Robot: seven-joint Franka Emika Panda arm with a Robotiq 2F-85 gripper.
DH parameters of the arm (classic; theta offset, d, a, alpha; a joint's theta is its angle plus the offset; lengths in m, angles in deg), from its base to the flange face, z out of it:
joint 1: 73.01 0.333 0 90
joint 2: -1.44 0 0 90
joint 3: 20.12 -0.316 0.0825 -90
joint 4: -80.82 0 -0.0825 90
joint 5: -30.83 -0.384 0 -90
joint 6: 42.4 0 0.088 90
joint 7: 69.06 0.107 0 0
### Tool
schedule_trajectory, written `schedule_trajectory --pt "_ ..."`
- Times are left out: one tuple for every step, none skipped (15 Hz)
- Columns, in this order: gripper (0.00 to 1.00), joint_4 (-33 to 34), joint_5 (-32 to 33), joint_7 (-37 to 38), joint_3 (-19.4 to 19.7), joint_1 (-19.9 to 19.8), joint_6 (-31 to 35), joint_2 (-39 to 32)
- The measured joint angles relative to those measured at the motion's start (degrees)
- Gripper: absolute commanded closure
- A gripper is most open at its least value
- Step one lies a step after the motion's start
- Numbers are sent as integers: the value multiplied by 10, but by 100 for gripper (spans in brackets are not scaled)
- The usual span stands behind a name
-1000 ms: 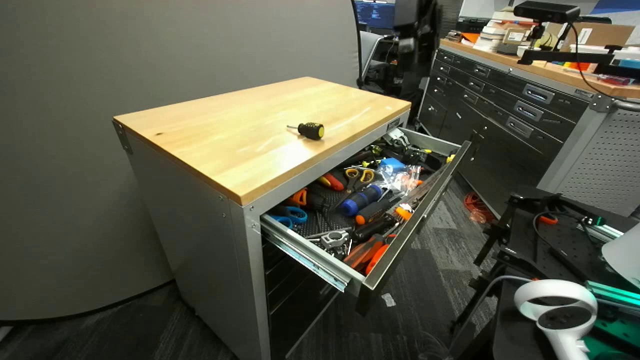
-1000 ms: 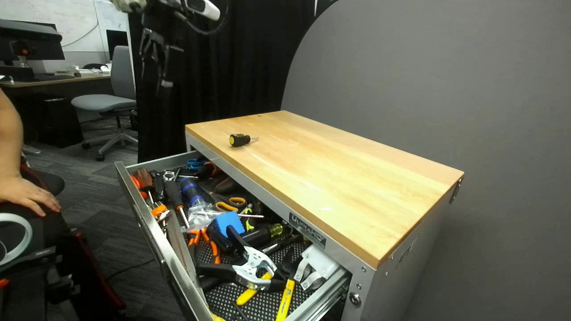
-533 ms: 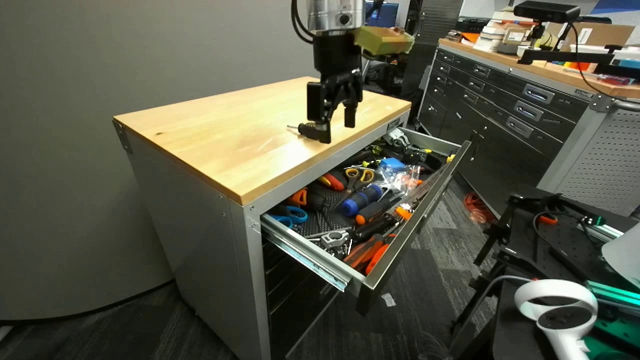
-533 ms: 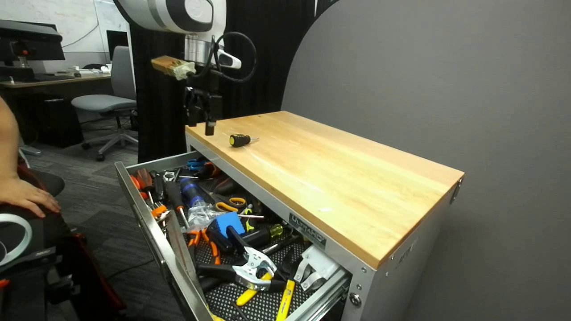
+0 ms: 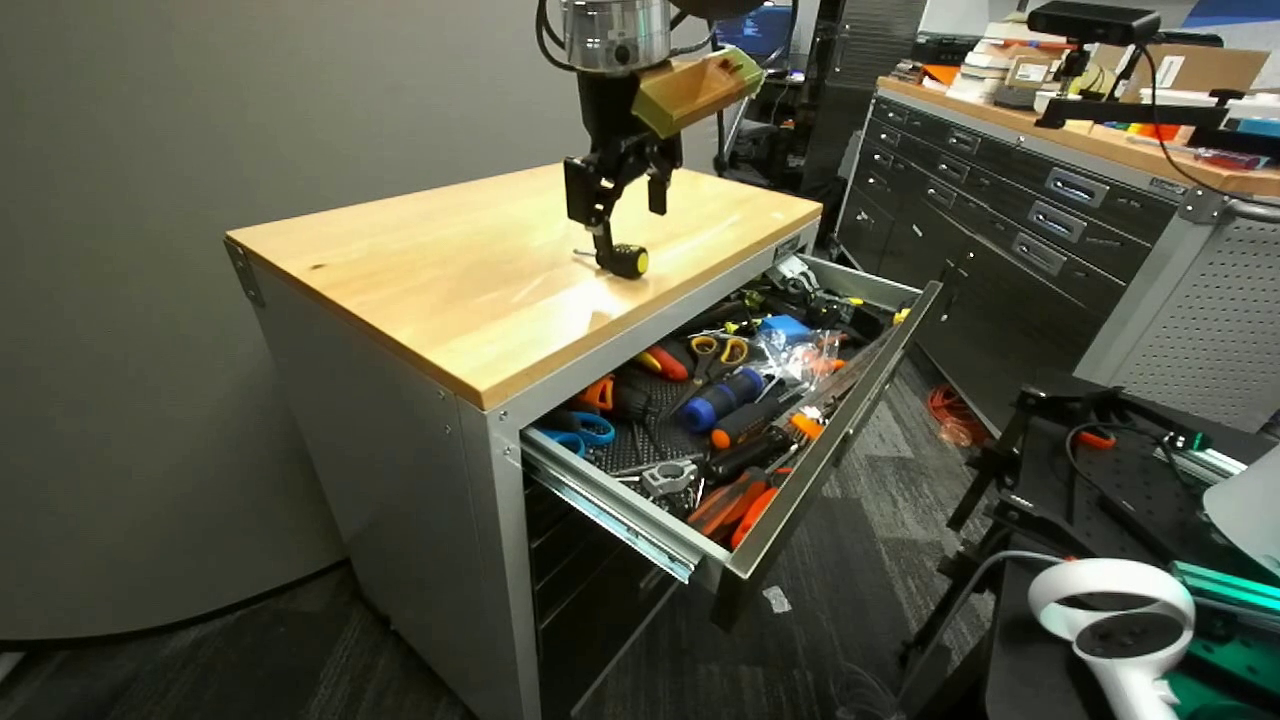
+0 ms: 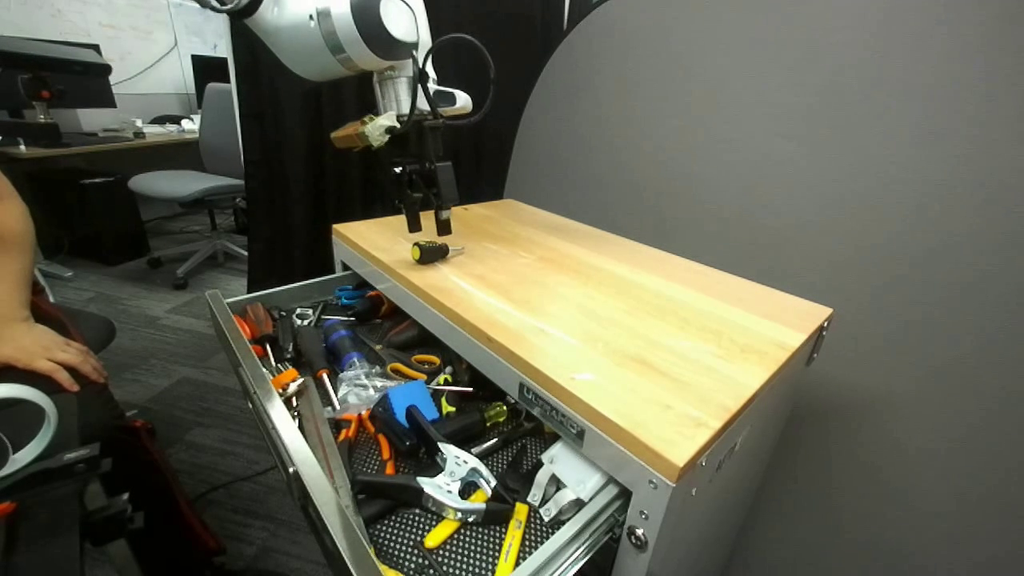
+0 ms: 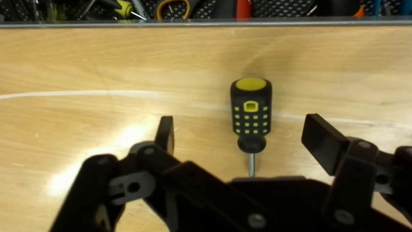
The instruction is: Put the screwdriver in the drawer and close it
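Observation:
The screwdriver is stubby, with a black and yellow handle and a short metal shaft. It lies on the wooden cabinet top in both exterior views (image 5: 628,262) (image 6: 430,253), near the edge above the drawer. The drawer (image 5: 838,436) is pulled out and full of tools; it also shows in an exterior view (image 6: 268,412). My gripper (image 5: 630,238) is open and empty, pointing down just above the screwdriver; it also shows in an exterior view (image 6: 429,230). In the wrist view the screwdriver (image 7: 251,112) lies between the open fingers (image 7: 243,133), its handle toward the drawer. The shaft's tip meets the gripper body's outline.
The wooden top (image 6: 608,320) has a tall grey partition (image 5: 400,100) behind it. Scissors, pliers, clamps and a blue-handled tool (image 5: 724,398) fill the drawer. A dark tool chest (image 5: 1000,200) stands farther off. A person's hand (image 6: 48,352) rests at the side.
My gripper has come in from outside the cabinet, over the wooden top, and now hovers above the screwdriver with its fingers open. The screwdriver and the drawer have not moved.

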Motion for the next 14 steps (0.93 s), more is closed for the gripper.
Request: schedule_trajectory --pt "34 1 1 6 4 0 0 -3" --pt "42 1 1 11 7 0 0 -7" --pt "51 1 0 13 8 0 -1 -12" --pt "58 1 -7 14 8 0 -1 -18" --pt "65 1 -19 14 7 -1 -1 -25" --pt "73 2 -32 14 6 -1 0 -32" --pt "76 2 -44 14 6 -2 -1 -36" --pt "75 2 -50 14 7 -4 -3 -35" --pt "73 2 -59 14 7 -6 -3 -34" --pt "74 2 -66 14 7 -8 -2 -33" --pt "74 2 -70 15 8 -10 -2 -33" --pt "74 0 -73 19 8 -11 -2 -31" --pt "74 -4 -74 27 10 -13 -2 -27" --pt "75 -11 -74 34 12 -14 -1 -20"
